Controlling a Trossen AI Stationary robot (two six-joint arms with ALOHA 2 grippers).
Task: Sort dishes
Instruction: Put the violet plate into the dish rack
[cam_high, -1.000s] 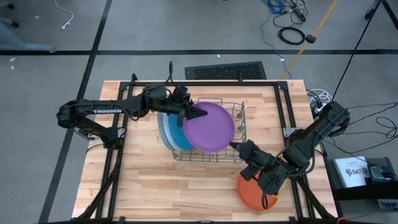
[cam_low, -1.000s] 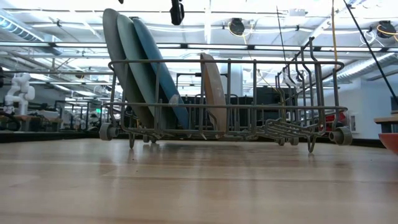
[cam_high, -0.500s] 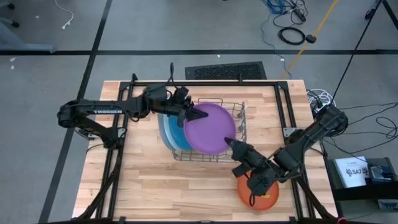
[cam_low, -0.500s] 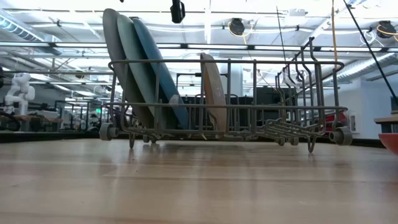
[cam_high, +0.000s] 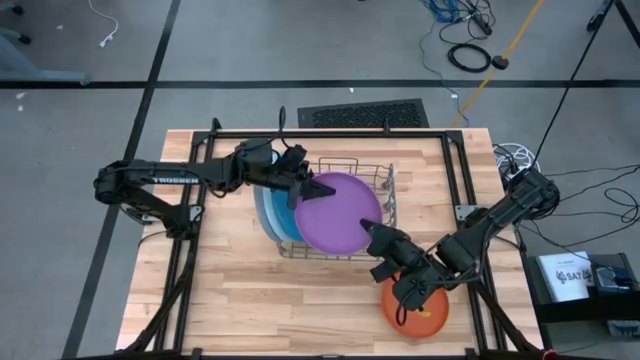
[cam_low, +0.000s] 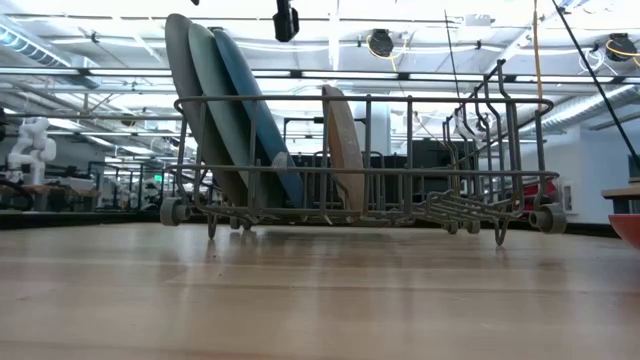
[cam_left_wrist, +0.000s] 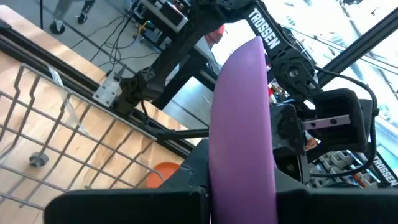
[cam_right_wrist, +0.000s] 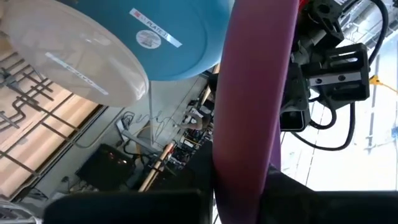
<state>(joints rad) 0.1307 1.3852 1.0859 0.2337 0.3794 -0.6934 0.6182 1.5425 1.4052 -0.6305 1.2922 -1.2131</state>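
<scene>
Right end effector (cam_high: 368, 233) stayed at the purple plate's edge and closed on it; its wrist view shows both fingers pinching that plate's rim, so it's clamped on. Left end effector (cam_high: 318, 186) also grips the purple plate on the opp. edge, holding it above the wire rack (cam_high: 388, 190). Reads as a two-arm handover or steadying before slotting it in. Big blue/grey plates (cam_low: 215, 110) stand upright at one end of rack, beige plate (cam_low: 343, 150) mid-rack; orange-red one lies flat on wood bench (cam_high: 230, 290) near right arm. Room: grey floor w/ black tape lines, cables, floor vent behind bench; lab clutter in bkgd.
</scene>
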